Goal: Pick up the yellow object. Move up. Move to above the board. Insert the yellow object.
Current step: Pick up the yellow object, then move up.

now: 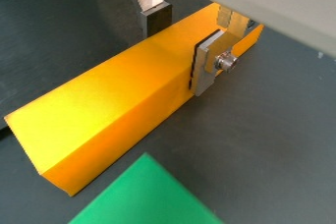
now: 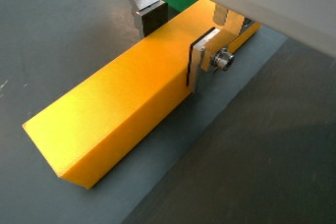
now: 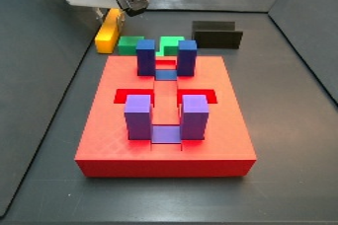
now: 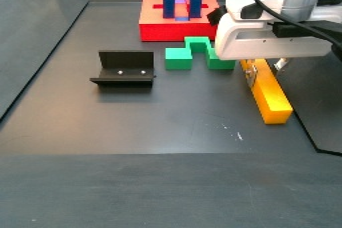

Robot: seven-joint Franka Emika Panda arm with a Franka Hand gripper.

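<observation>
We see the fingers [image 1: 209, 63] flanking the yellow object [image 1: 112, 115] near its middle, a pad against each long side, clamped on it. The gripper [image 2: 178, 39] sits low over the bar in both wrist views. In a side view the yellow object [image 4: 269, 92] lies on the dark floor beside the green block [image 4: 195, 53]; the board [image 3: 165, 120] sits close by, the fixture [image 4: 123, 69] off alone
</observation>
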